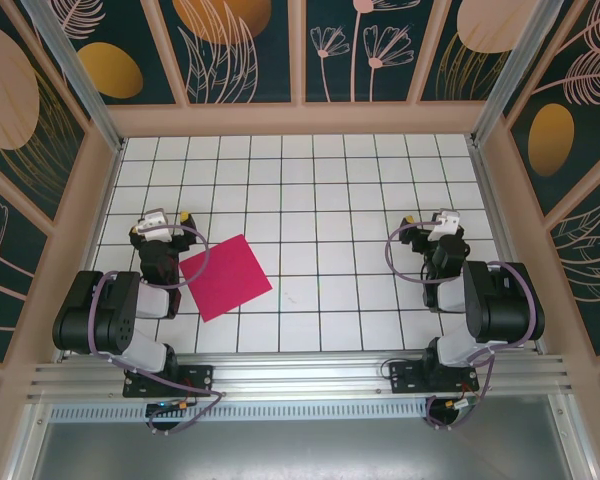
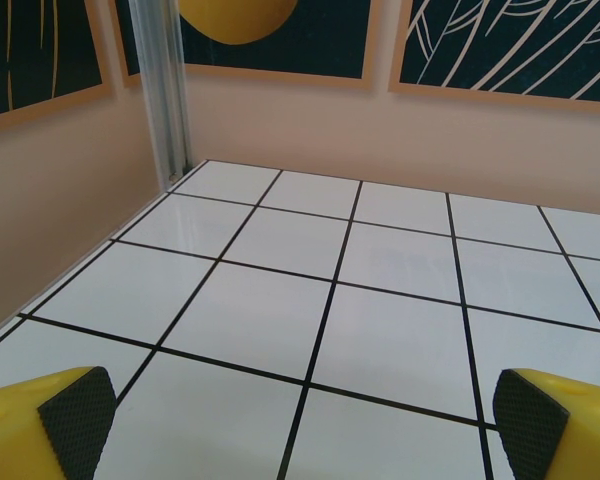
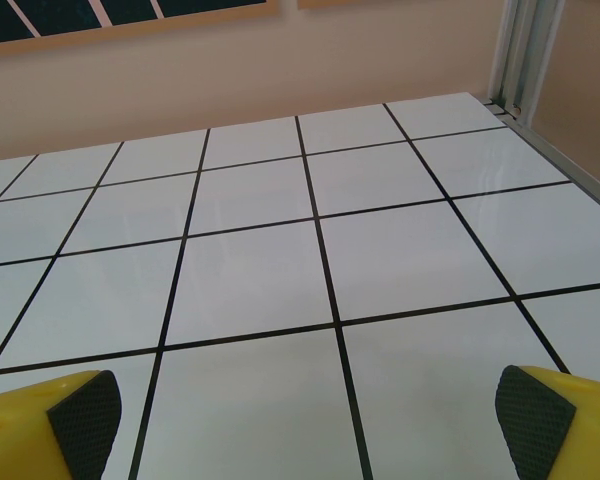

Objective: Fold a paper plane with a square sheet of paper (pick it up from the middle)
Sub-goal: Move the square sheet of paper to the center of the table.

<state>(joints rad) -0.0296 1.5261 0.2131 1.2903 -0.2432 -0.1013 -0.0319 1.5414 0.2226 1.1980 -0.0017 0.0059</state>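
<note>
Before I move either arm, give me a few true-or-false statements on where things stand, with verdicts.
1. The paper lies flat and unfolded on the table. True.
2. The left gripper is shut on the paper. False: it is open and holds nothing.
3. The right gripper is open. True.
4. The paper lies nearer the right gripper. False: it lies beside the left arm.
</note>
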